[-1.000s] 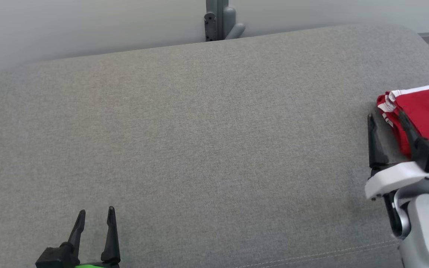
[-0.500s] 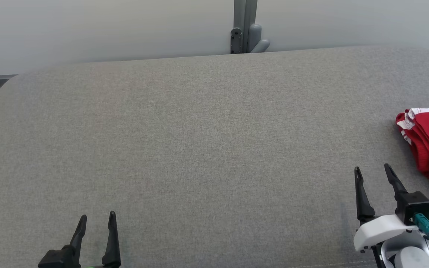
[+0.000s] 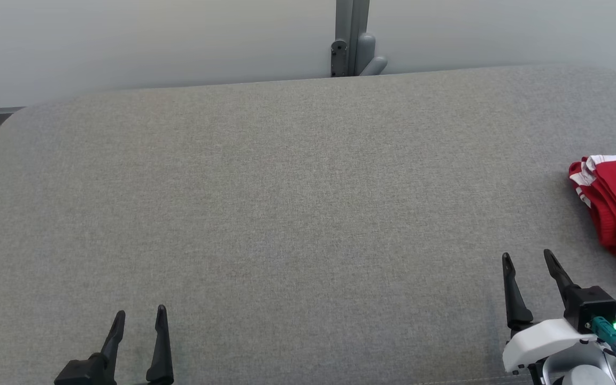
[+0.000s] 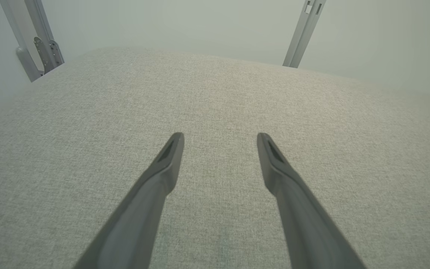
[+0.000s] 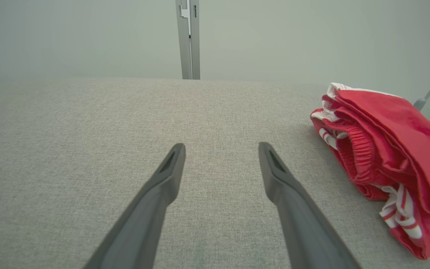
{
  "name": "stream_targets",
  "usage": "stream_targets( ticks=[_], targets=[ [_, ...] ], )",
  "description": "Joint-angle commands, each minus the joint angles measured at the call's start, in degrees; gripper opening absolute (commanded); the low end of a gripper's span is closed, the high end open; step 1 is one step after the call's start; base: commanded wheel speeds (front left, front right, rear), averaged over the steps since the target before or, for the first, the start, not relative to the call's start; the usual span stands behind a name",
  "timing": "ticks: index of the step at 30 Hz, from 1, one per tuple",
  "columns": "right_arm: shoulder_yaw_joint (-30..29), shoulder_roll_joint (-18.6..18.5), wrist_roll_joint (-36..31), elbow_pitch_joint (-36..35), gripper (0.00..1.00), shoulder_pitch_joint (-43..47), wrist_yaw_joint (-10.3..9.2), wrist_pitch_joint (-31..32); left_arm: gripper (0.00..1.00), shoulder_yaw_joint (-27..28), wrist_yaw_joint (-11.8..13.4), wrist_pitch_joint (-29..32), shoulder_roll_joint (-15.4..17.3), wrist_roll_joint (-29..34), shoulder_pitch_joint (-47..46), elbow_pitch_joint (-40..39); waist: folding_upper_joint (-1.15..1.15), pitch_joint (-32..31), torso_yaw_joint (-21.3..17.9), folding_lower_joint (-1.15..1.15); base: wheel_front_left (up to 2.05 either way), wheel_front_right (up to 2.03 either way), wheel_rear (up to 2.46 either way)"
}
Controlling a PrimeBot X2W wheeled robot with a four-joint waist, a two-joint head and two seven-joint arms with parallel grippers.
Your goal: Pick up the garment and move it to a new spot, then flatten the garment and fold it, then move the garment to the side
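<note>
Two grippers frame the scene, and we read both as empty: the left gripper sits at the near left of the grey padded surface with its fingers spread and nothing between them, and the right gripper sits at the near right, likewise spread and bare. The red garment with white striped trim lies in a compact folded bundle at the far right of the surface, near the right gripper but apart from it, off to that gripper's right. We judge that the folding is done and the bundle is already at the side, so the last step of the task looks complete or nearly so. Any next move would call for little: keeping both arms clear of the bundle so the layers do not get dragged open, or, if the spot is not far enough aside, a fresh pinch through all the layers at once. Some things we cannot settle. The head view cuts off the garment at its right edge, so its full outline is unknown; the ribbed elastic band hints at shorts, but we cannot be sure, nor can we count the folds. A grey metal post stands behind the surface.
</note>
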Motion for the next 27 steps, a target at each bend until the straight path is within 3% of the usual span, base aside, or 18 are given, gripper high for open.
stream_targets(
  ticks=[1, 27],
  targets=[
    [-0.28, -0.08, 0.44, 0.2, 1.0, -0.22, -0.1, -0.2, 1.0, 0.03, -0.14, 0.03, 0.0, -0.33, -0.13, 0.07, 0.48, 0.03, -0.03, 0.0, 0.0, 0.0, 0.0],
    [0.5, -0.07, 1.22, 1.96, 1.0, 0.08, -0.1, -0.18, 1.0, -0.34, -0.29, 0.03, 0.0, -0.4, -0.43, -0.53, 0.48, -0.39, -1.01, 0.0, 0.0, 0.0, 0.0]
  ],
)
